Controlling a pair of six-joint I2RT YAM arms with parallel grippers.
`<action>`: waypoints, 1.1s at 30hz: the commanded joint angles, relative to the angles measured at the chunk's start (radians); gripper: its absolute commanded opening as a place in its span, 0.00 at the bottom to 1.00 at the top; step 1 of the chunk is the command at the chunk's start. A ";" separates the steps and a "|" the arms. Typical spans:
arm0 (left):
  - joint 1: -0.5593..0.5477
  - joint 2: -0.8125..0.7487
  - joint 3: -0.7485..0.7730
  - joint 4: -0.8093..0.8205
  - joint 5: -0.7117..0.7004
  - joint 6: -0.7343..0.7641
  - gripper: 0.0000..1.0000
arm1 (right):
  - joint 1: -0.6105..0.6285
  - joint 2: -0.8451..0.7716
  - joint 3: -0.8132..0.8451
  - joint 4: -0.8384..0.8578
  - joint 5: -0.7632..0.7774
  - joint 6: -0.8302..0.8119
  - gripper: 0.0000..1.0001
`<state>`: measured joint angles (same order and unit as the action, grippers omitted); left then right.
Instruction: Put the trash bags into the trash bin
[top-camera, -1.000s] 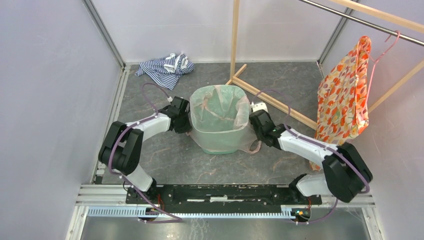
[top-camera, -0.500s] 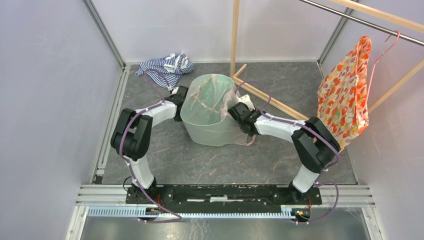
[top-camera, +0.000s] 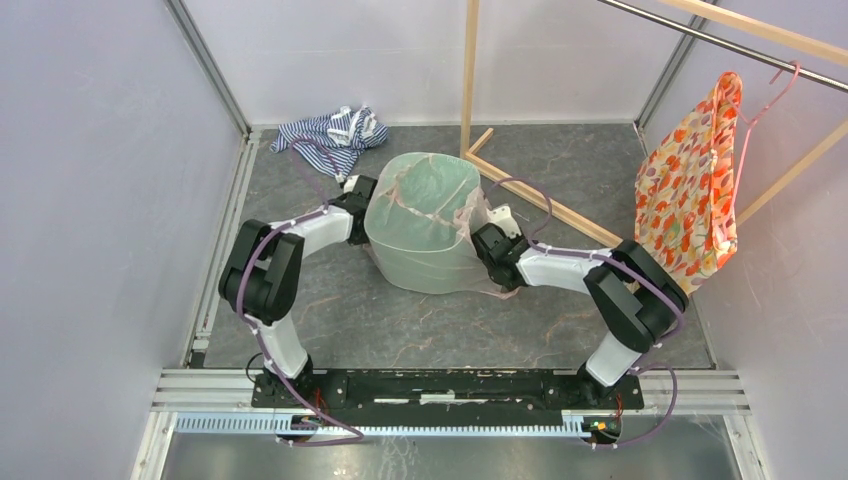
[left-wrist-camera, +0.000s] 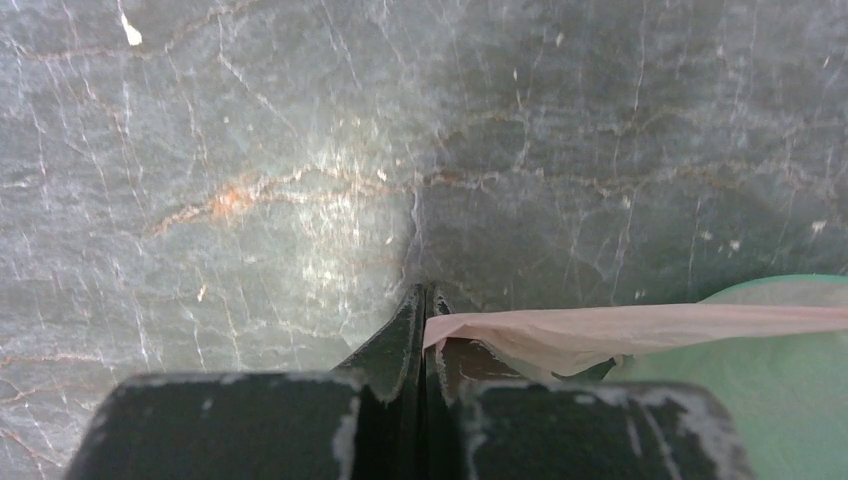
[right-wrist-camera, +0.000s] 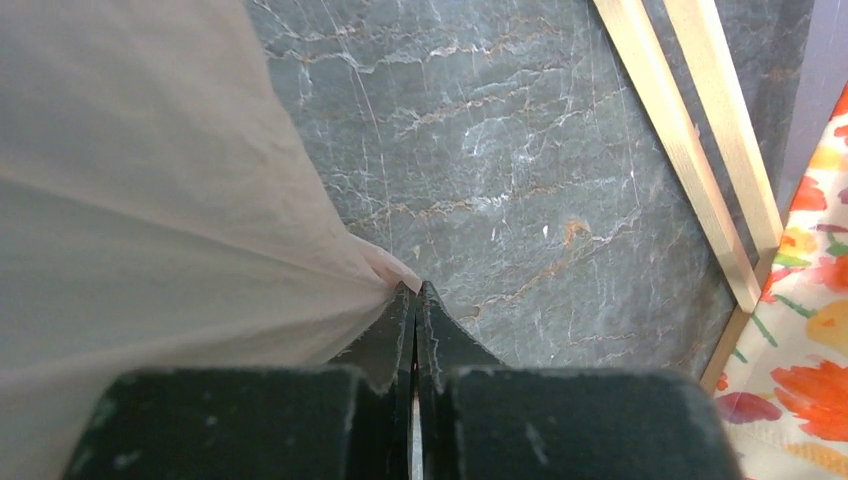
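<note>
Top external view: one mint-green trash bin (top-camera: 428, 192) stands at the centre of the frame on the grey marbled table (top-camera: 400, 325). It seems to lean, with its mouth turned toward the upper part of the frame.
Trash bags: one pale pink translucent bag (top-camera: 420, 262) is counted. It is draped over the bin's rim and down the outside wall, with a loose fold at the bin's lower right.
Arms: two, one on each side of the bin.
Left gripper (top-camera: 361, 203): touches the bin's left side. In the left wrist view its fingertips (left-wrist-camera: 425, 296) are pressed together on a drawn-out strip of the bag (left-wrist-camera: 620, 330), which runs to the right edge above the green bin (left-wrist-camera: 790, 390).
Right gripper (top-camera: 478, 242): sits against the bin's right side. In the right wrist view its fingertips (right-wrist-camera: 415, 291) are pinched on a corner of the bag (right-wrist-camera: 150, 200), which fills the left half of that frame.
Striped cloth (top-camera: 335, 130): one, blue and white, crumpled at upper left, well apart from the bin.
Floral garment (top-camera: 695, 190): one, orange, hanging at right on one pink hanger (top-camera: 770, 95). Its edge also shows at the lower right of the right wrist view.
Wooden frame (top-camera: 530, 195): one. Its base rail lies just behind the right gripper.
</note>
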<state>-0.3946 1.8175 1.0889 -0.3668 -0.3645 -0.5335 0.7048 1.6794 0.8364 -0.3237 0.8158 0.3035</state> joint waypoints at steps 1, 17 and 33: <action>-0.017 -0.017 -0.135 -0.156 -0.011 -0.013 0.02 | -0.018 -0.021 -0.087 -0.112 0.143 -0.008 0.00; -0.002 -0.338 -0.392 -0.061 0.177 -0.133 0.20 | -0.123 -0.449 -0.136 -0.002 -0.386 -0.091 0.52; -0.002 -0.543 -0.393 -0.082 0.148 -0.125 0.55 | -0.090 -0.563 0.369 -0.301 -0.449 -0.080 0.76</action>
<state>-0.4004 1.3468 0.6800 -0.4221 -0.1814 -0.6392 0.5915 1.1267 1.0561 -0.5522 0.3912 0.2234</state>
